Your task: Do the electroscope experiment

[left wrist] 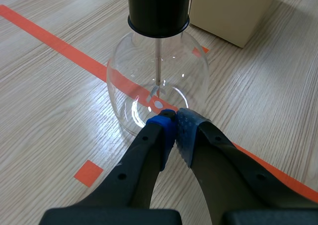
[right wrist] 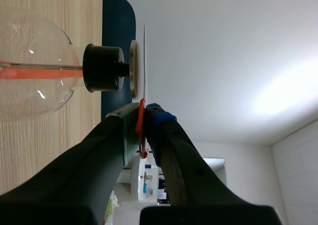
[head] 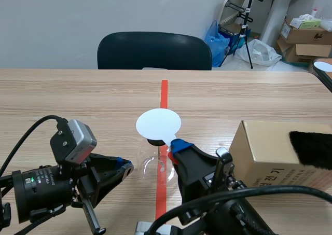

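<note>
Clear glass forms the bulb of the electroscope, which stands on the red tape line at the middle of the wooden table. It has a black stopper in its neck and a metal disc on top. Low beside the electroscope's bulb sits the left gripper, its blue pads pressed together with nothing between them and the tips right up against the glass (contact is too close to call). On the electroscope's other side, up by the disc's rim, the right gripper has its fingers clamped on the red handle of a white disc-shaped paddle. Further out on that side stands a cardboard box with a black furry cloth on it. Beyond the electroscope, past the table's far edge, is a dark chair.
</note>
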